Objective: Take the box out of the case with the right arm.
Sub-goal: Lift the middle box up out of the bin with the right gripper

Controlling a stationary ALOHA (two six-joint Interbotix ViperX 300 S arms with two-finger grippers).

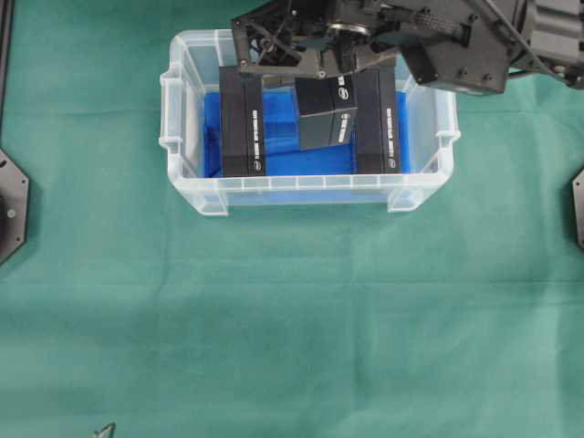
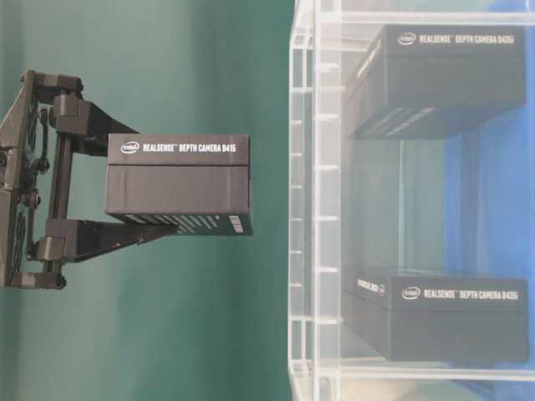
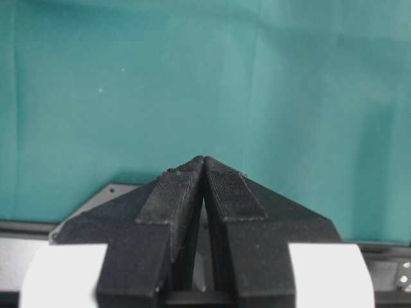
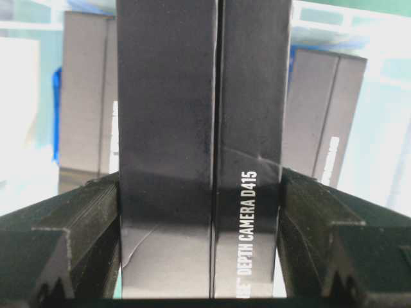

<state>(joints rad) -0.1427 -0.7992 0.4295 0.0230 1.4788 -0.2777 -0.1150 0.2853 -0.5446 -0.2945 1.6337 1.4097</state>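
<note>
Box (image 4: 199, 160) clamped between right pincer (image 4: 199, 212) fingers, above case (image 1: 192, 109).

Two black boxes (image 1: 239, 123) (image 1: 379, 123) flank the case's (image 1: 187, 187) bare middle lane. Green cloth (image 1: 292, 319) around lies open

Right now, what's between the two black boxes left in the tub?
In the overhead view, the blue sheet lies bare between the two boxes, while the right gripper holds the third box above it.

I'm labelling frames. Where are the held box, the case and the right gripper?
held box (image 1: 326, 114), overhead view, its top face.
case (image 1: 301, 194), overhead view, near rim.
right gripper (image 2: 159, 181), table-level view, between its fingertips.
</note>
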